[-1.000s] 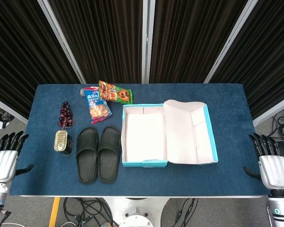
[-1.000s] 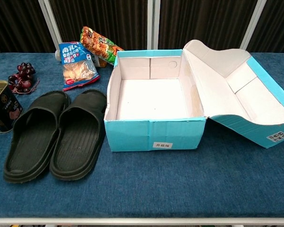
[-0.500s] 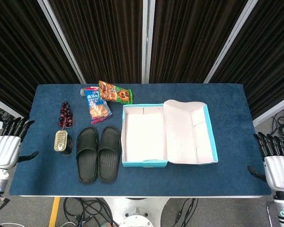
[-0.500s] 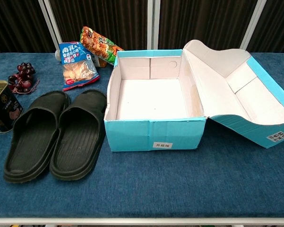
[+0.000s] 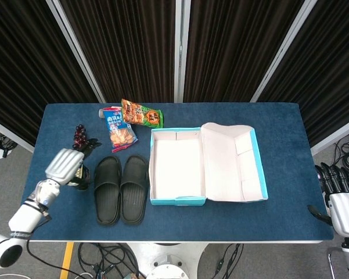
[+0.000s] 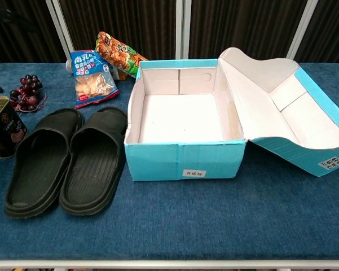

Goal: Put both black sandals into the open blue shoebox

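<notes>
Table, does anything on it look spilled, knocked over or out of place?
Nothing stands out. Both black sandals lie side by side, soles down, left of the open blue shoebox, which is empty and upright.

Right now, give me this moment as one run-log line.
left hand over can, holding nothing | right hand off-table, open | sandals on table | shoebox open, empty

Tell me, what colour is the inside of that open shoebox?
White or pale cream inside the shoebox, with turquoise-blue outer walls; the chest view shows it best.
</notes>
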`<state>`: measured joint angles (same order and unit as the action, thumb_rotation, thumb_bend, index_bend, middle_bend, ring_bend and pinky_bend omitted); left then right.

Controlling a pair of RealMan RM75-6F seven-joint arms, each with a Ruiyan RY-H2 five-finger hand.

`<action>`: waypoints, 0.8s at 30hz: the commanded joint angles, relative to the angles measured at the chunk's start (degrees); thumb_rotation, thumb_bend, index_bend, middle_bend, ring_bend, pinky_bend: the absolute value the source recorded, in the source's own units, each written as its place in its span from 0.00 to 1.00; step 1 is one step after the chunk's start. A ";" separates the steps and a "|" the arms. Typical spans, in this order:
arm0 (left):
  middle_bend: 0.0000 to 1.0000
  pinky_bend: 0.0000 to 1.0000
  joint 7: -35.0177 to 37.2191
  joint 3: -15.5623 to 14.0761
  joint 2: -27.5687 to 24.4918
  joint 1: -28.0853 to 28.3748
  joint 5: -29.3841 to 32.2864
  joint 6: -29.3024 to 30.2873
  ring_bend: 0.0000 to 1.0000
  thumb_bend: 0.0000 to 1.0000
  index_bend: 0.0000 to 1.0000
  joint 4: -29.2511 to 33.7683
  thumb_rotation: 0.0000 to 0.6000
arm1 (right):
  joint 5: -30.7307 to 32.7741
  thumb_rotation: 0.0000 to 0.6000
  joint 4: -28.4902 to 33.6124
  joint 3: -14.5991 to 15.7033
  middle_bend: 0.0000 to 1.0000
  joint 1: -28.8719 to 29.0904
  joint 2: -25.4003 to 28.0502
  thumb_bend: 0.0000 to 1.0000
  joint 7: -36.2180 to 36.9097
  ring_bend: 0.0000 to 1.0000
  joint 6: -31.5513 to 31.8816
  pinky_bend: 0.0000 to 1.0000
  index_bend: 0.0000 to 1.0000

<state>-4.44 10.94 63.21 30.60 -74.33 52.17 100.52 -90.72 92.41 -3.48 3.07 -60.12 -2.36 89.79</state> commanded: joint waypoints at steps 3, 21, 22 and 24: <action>0.08 0.81 -8.77 -1.22 5.58 6.36 9.66 -6.70 0.62 0.00 0.11 1.61 1.00 | -0.07 1.00 -0.76 0.24 0.07 -0.01 0.04 0.03 0.88 0.00 -0.29 0.00 0.00; 0.06 0.81 -20.89 -3.17 16.44 20.24 38.55 -8.84 0.66 0.00 0.10 -1.71 1.00 | 0.41 1.00 -2.80 0.72 0.07 -0.05 -0.04 0.03 3.61 0.00 -1.33 0.00 0.00; 0.06 0.81 -21.11 -3.18 16.82 20.98 39.96 -8.86 0.67 0.00 0.10 -2.08 1.00 | 0.47 1.00 -2.86 0.72 0.07 -0.06 -0.01 0.03 3.74 0.00 -1.37 0.00 0.00; 0.06 0.81 -21.70 -3.35 17.58 22.47 42.74 -8.83 0.68 0.00 0.10 -2.89 1.00 | 0.64 1.00 -2.95 0.71 0.07 -0.10 0.07 0.03 3.96 0.00 -1.44 0.00 0.00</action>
<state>-25.16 7.76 79.46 50.91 -34.63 43.59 98.80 -90.09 89.47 -2.77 2.98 -60.07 1.60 88.36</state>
